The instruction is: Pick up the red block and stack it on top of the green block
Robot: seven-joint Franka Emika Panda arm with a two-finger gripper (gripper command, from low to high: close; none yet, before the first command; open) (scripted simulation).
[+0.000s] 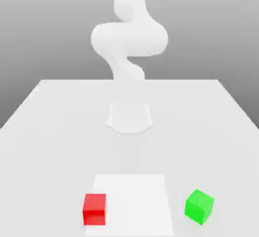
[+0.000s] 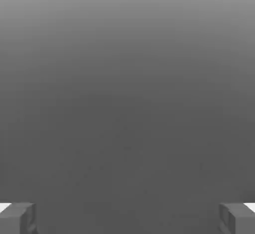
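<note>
1. The red block sits at the near left of the table in the exterior view, on the left edge of a paler square patch. It lies flat, faces roughly square to the table's near edge.
2. It is a cube, so it has no long axis; either pair of opposite faces should suit the fingers.
3. The arm stands at the middle of the table, farther back, its base well apart from both blocks. The red block lies nearer the viewer than the base and to the exterior view's left.
4. The gripper is spread wide and holds nothing; in the hand view its two fingertips stand far apart with only plain grey between them.
5. The green block rests at the near right, just off the patch's right edge, turned slightly so one corner faces forward. It is well apart from the red block, with bare patch between them.
6. Judgement: the first move is a reach toward the near left to get above the red block. Room is open on all its sides, though both blocks lie close to the near edge.
</note>
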